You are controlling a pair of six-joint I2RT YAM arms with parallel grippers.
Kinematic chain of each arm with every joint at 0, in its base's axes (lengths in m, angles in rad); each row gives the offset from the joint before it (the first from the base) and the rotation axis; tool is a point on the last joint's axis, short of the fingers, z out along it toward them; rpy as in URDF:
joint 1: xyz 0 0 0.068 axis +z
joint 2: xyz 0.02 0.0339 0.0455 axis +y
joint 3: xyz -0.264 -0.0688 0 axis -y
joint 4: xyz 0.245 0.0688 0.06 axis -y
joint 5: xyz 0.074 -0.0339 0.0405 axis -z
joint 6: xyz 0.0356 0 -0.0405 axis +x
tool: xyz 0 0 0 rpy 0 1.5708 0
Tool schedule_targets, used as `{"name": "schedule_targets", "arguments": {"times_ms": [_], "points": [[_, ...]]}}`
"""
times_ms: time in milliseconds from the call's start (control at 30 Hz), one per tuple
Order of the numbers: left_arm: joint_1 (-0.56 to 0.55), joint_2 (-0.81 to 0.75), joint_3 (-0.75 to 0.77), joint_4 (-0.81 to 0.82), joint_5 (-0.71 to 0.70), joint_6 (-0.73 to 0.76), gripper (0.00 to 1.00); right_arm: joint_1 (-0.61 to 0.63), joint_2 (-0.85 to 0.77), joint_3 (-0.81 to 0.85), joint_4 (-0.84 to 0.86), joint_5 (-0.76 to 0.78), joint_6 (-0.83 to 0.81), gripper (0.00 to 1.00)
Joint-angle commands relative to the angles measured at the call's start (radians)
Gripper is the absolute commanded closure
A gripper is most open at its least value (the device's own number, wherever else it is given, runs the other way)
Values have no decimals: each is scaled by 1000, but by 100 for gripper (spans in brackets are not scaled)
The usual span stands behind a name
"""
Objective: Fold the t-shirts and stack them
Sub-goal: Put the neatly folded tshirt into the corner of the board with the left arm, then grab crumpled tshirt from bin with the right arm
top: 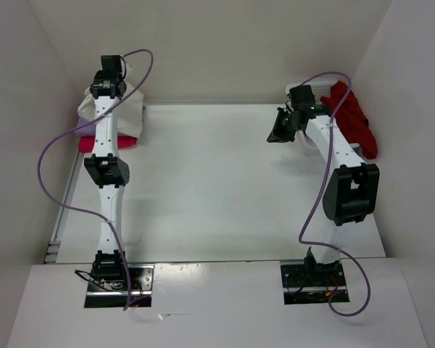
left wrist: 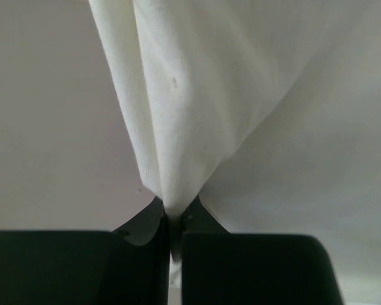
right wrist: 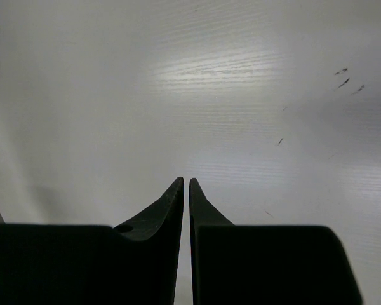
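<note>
At the far left, my left gripper (top: 109,81) is raised and shut on a pinch of the cream white t-shirt (top: 134,109), which drapes down from it. In the left wrist view the cream cloth (left wrist: 178,95) fans out from between the closed fingertips of the left gripper (left wrist: 174,213). A magenta-pink t-shirt (top: 94,142) lies under it on the table. A dark red t-shirt (top: 355,119) is heaped at the far right. My right gripper (top: 279,134) hangs left of that heap. In its wrist view the right gripper (right wrist: 185,181) is shut but for a hairline slit, with nothing in it.
A white lattice basket (top: 315,85) stands at the back right, with the dark red shirt heaped in it and over its side. White walls enclose the table (top: 217,181) at the back and on both sides. Purple cables loop off both arms.
</note>
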Motion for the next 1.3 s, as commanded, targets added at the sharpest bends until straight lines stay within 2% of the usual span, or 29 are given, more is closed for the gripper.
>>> {"name": "schedule_targets", "arguments": {"times_ms": [0,67,100,133,200,367,433,667,767,800,867,900,933,967,1000,1033,1067,1100,1167,1200,1267], "points": [[32,10,25,65,-33,1,100,-5,20,76,-14,-24,-18,88],[58,48,25,65,-21,1,100,-5,38,87,-23,-44,-18,87],[58,61,25,85,-41,1,95,-5,38,98,-23,-44,-18,86],[72,84,25,101,-82,16,83,-5,38,110,-34,-44,-18,86],[98,105,25,153,-131,44,74,5,51,122,-45,-44,-18,86],[151,118,25,174,-174,76,37,15,60,131,-54,-55,-18,85],[152,118,25,196,-194,85,33,15,69,142,-54,-55,-18,85],[152,40,25,170,-153,43,33,35,80,162,-73,-64,-18,85],[152,-26,25,40,27,-46,30,44,80,171,-82,-64,-18,85],[142,-80,25,-5,230,-131,30,44,80,187,-82,-37,-29,84],[142,-132,25,-132,478,-171,27,44,71,211,-112,4,-38,77],[142,-173,25,-169,714,-171,25,44,71,251,-126,62,-38,72],[142,-193,25,-230,823,-160,24,44,60,280,-164,93,-47,58],[133,-226,25,-259,926,-122,24,44,60,349,-187,133,-61,49],[123,-241,25,-331,1132,-84,24,44,60,389,-213,240,-61,41],[113,-253,25,-374,1236,-35,24,35,74,480,-270,306,-61,30],[113,-282,-6,-375,1323,-21,24,35,87,528,-301,380,-61,25],[101,-299,-48,-375,1485,-11,24,4,106,577,-330,523,-61,19],[75,-312,-133,-375,1627,10,24,-33,169,685,-373,624,-52,8],[43,-312,-133,-375,1724,-6,24,-57,187,700,-373,649,-43,6],[0,-275,-133,-375,1799,-42,24,-149,259,762,-373,640,-33,2]]}}
